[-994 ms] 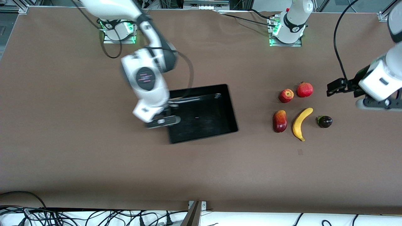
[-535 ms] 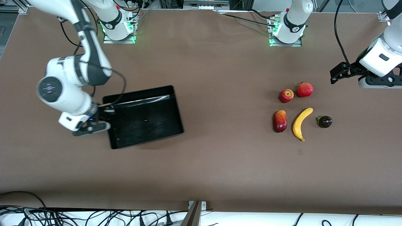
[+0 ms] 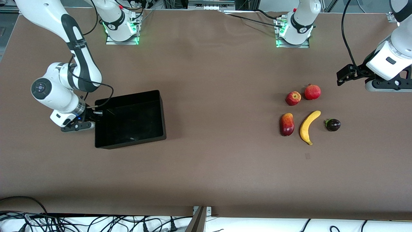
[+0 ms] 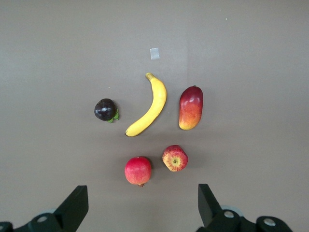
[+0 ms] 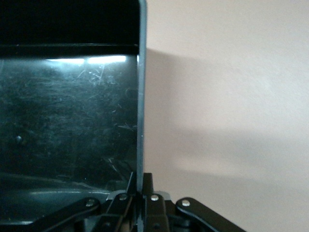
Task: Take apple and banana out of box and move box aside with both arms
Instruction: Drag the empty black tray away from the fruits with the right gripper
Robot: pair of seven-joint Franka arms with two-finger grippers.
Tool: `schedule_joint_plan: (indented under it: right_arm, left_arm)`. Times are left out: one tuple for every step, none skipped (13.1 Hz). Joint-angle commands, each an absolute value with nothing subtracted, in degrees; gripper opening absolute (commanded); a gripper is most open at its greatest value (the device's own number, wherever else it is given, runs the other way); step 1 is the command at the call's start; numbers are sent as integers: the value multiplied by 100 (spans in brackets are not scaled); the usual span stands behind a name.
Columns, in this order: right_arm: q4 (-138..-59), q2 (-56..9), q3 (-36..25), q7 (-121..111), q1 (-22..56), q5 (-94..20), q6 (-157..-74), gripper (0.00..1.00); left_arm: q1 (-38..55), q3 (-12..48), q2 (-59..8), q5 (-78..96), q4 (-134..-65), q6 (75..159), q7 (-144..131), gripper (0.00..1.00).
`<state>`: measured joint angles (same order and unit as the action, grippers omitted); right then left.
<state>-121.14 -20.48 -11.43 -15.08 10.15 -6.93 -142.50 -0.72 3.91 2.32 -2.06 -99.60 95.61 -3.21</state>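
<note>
Brown table (image 3: 209,167): box (image 3: 130,120), banana (image 3: 308,126), apple (image 3: 293,98), three other fruits.

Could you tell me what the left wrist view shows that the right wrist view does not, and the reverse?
Only the left wrist view shows the fruit: the banana, the apple, a mango, a pomegranate and a dark round fruit, with the left gripper open above them. Only the right wrist view shows the box, with the right gripper shut on its wall. Both views show the brown table, and neither shows the other arm.
</note>
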Motion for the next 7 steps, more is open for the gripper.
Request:
schedule_joint_plan:
  right_arm:
    - [-12419,-1995,-1090,-1608,695,-686,-14423,0]
    - [-12419,-1995,-1090,-1600,651,-686,-14397,0]
    - [-12402,-1995,-1090,-1591,633,-686,-14388,0]
    - [-12367,-1995,-1090,-1556,633,-686,-14379,7]
    - [-12305,-1986,-1081,-1564,633,-677,-14379,86]
    - [-12209,-1943,-1072,-1599,633,-677,-14344,100]
    - [-12043,-1899,-1055,-1608,642,-677,-14126,100]
  left_arm:
    - [-26,369,281,-123,-9923,9475,-325,100]
    - [-26,369,281,-123,-9923,9475,-325,100]
    - [-26,369,281,-123,-9923,9475,-325,100]
    - [-26,369,281,-123,-9923,9475,-325,100]
    - [-35,369,281,-123,-9923,9475,-325,100]
    - [-26,369,281,-114,-9923,9475,-386,100]
    - [-26,369,281,-123,-9914,9475,-395,100]
